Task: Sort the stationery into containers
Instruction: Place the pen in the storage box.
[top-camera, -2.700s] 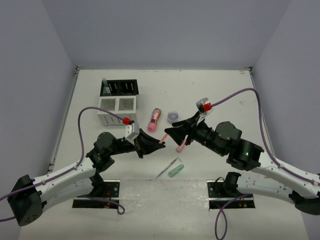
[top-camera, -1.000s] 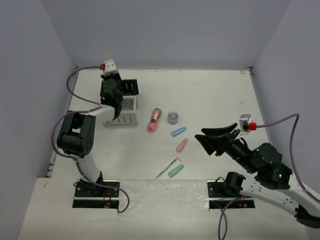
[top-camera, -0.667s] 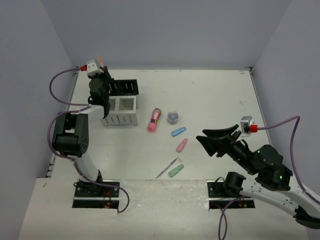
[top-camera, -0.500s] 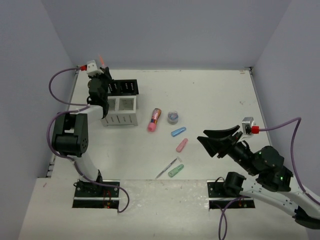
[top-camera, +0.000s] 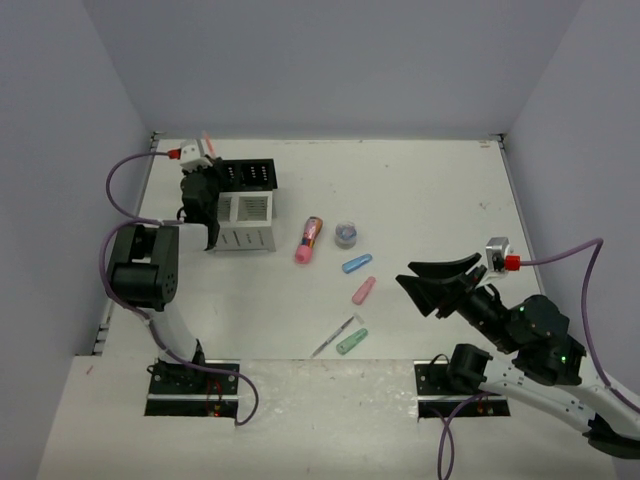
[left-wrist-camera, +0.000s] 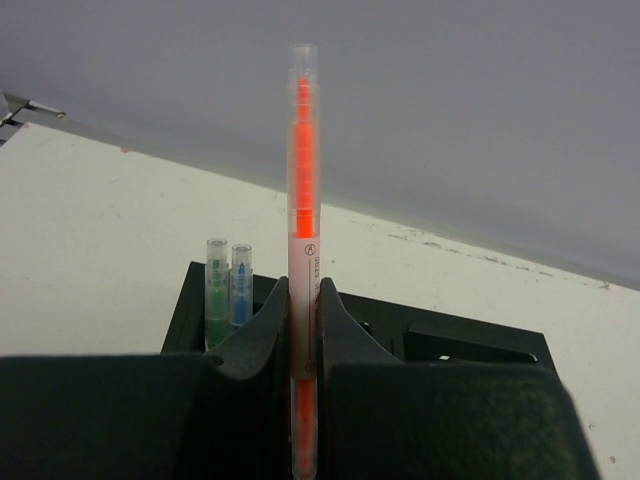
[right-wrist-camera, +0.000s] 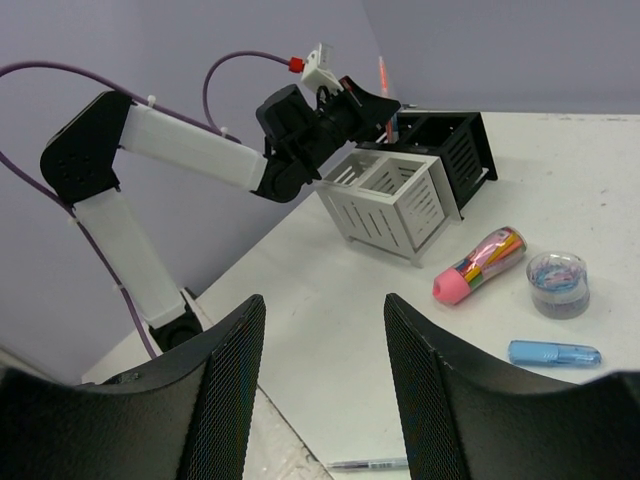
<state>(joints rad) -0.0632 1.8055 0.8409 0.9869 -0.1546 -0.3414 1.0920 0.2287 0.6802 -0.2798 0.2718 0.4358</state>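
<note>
Left gripper (left-wrist-camera: 303, 340) is clamped on an orange pen (left-wrist-camera: 303, 180), held upright, pinched low on the barrel with most of its length standing above the fingers. It sits at the far-left of the table over the black slotted rack (left-wrist-camera: 450, 335). A green pen (left-wrist-camera: 217, 285) and a blue pen (left-wrist-camera: 241, 280) are already seated in the rack's left slots, just beside the held pen. The white slatted box (top-camera: 245, 210) joined to the rack looks empty from above. Right gripper (right-wrist-camera: 322, 310) is half open, holding nothing, hovering near-right, well apart from everything. Loose on the table: pink patterned tube (top-camera: 309, 238), grey-blue roll (top-camera: 347, 235), blue capsule (top-camera: 357, 263), pink capsule (top-camera: 363, 290), green capsule (top-camera: 352, 341) with a thin pen (top-camera: 333, 336) just beside it. Risks: the pen's lower tip is hidden behind the fingers, so I cannot tell if it lines up with a slot; off-centre, it would likely catch on a grid bar and pivot in the pinch or shove the rack. The low grip on a long barrel makes tilting likely. Letting go too high could bounce it out, and a finger could knock the seated pens. The table (top-camera: 430, 190) is flat matte white, lightly scuffed, with plain lavender-grey walls on three sides and even light.
</note>
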